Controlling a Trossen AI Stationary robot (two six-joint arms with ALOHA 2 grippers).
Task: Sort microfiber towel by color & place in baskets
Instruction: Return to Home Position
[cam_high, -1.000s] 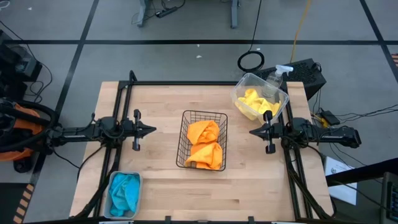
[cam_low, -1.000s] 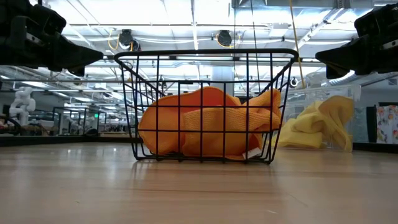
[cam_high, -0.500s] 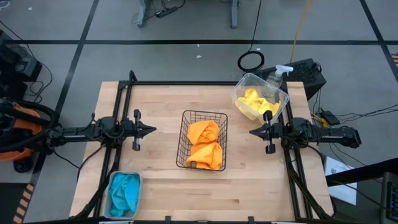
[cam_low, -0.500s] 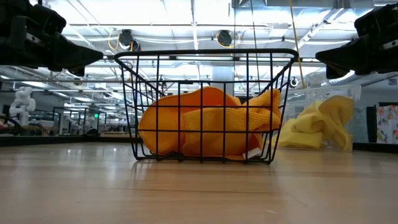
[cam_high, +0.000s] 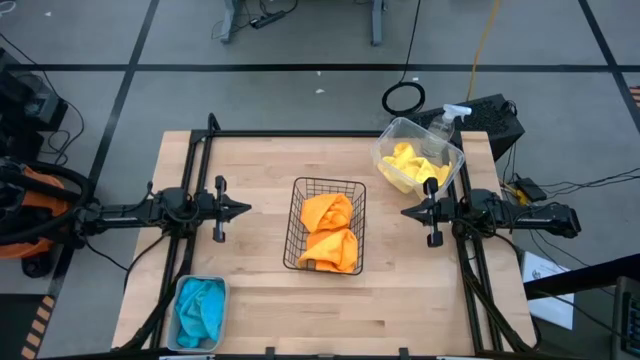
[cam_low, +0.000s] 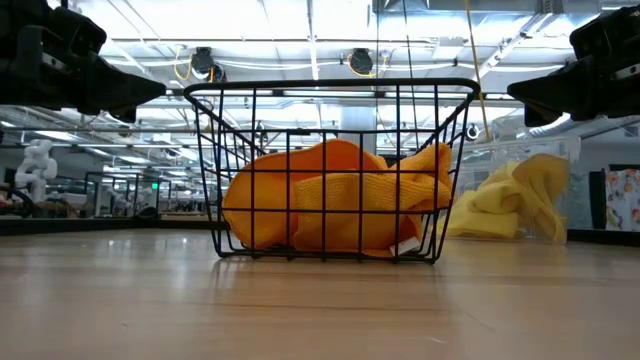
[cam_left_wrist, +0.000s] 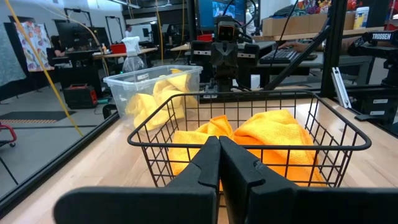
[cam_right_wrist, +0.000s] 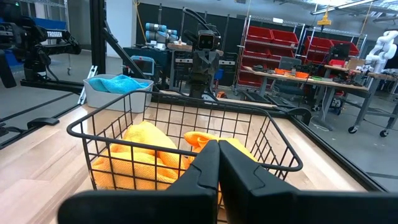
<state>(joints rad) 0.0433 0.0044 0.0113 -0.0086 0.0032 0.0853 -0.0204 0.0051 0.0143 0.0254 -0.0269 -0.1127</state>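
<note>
Only the high view takes in all three containers at once: the black wire basket (cam_high: 296, 215) sits at the centre of the table (cam_high: 250, 160), the clear tub (cam_high: 404, 122) at about 1 o'clock from it near the far corner, and the grey-blue tray (cam_high: 203, 280) at about 7 o'clock by the near edge. The low view leaves the tray out altogether, showing just the basket head-on and the tub behind it toward 3 o'clock. The right wrist view catches the tray beyond the basket, while the left wrist view catches the tub and the spray bottle (cam_high: 447, 120) behind it. The wrist views also settle the tools. The left gripper (cam_high: 245, 209) hovers at 9 o'clock of the basket and the right gripper (cam_high: 405, 212) at 3 o'clock. Both are raised off the wood with their tips aimed at the basket, and each has its fingers pressed together on nothing. The two orange towels (cam_high: 328, 232) lie crumpled and bunched in the basket, filling most of its floor and bulging against the mesh. The yellow towels (cam_high: 408, 165) are heaped loosely in the tub. The teal-blue towels (cam_high: 200, 310) are folded into a soft wad that mounds above the tray's rim.
</note>
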